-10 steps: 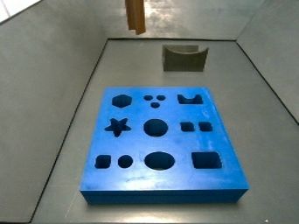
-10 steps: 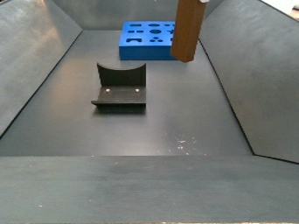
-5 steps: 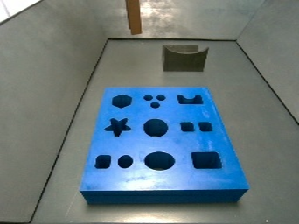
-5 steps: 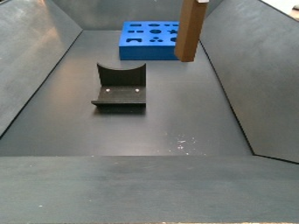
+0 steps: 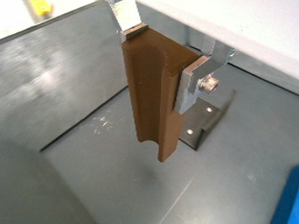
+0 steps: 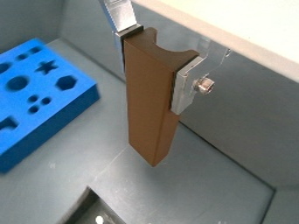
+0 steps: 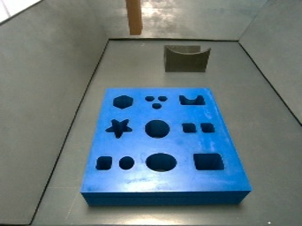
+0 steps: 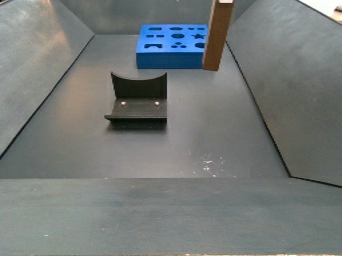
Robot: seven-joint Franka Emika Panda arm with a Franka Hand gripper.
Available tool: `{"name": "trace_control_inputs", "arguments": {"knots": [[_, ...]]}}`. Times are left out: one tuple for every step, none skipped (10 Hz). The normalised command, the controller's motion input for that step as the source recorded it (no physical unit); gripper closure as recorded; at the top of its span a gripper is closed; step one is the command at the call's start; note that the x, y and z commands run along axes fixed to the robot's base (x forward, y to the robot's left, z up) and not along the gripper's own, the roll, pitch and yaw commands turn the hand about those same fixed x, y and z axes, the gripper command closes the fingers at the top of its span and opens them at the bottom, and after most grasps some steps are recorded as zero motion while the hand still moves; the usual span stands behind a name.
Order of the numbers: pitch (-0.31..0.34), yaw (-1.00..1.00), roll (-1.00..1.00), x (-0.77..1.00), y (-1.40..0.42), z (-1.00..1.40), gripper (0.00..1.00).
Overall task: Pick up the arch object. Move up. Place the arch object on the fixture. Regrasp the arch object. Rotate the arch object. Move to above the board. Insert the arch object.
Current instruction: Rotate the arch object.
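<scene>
In a wrist view the gripper [image 5: 163, 54] is clamped on the arch object [image 5: 155, 101], a long orange-brown bar-shaped block with a curved groove along its length, hanging upright between flat silver fingers [image 5: 194, 80] with its lower end free in the air. Beneath it lies dull grey metal floor, with a small bracket part visible near the bar's lower end.

In a wrist view the same grip shows: gripper [image 6: 156, 51] closed on the bar [image 6: 149, 101], and the board [image 6: 38, 96], a thick bright blue slab with dark cut-out holes, lies well off to the bar's side.

In a side view the bar [image 7: 134, 15] sits as high as a second ago, only its lower part inside the picture, beyond the board [image 7: 165, 141] and beside the fixture [image 7: 185, 58], a small dark grey-olive block with a scooped top.

In a side view the bar [image 8: 215, 36] hangs clear of both board [image 8: 174, 45] and fixture [image 8: 138, 99]. The steady height suggests the lift is finished; setting it on the fixture comes next. Grey sloping walls enclose the bare floor.
</scene>
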Motion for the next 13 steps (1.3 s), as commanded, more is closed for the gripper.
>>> {"name": "trace_control_inputs", "arguments": {"knots": [[0.034, -1.0, -0.05, -0.02, 0.02, 0.02, 1.0], [0.037, -1.0, -0.05, -0.02, 0.02, 0.02, 1.0], [0.039, -1.0, -0.06, -0.02, 0.02, 0.02, 1.0], [0.046, -1.0, -0.07, -0.02, 0.02, 0.02, 1.0], [0.05, -1.0, -0.07, -0.02, 0.02, 0.02, 1.0], [0.059, -1.0, -0.08, -0.02, 0.02, 0.02, 1.0], [0.064, -1.0, -0.09, -0.02, 0.02, 0.02, 1.0], [0.085, -1.0, -0.12, -0.02, 0.02, 0.02, 1.0], [0.028, -1.0, -0.04, 0.0, 0.0, 0.0, 1.0], [0.03, -1.0, -0.05, 0.0, 0.0, 0.0, 1.0], [0.032, -1.0, -0.05, 0.0, 0.0, 0.0, 1.0], [0.036, -1.0, -0.05, 0.0, 0.01, 0.0, 1.0], [0.039, -1.0, -0.06, 0.0, 0.01, 0.0, 1.0]]}}
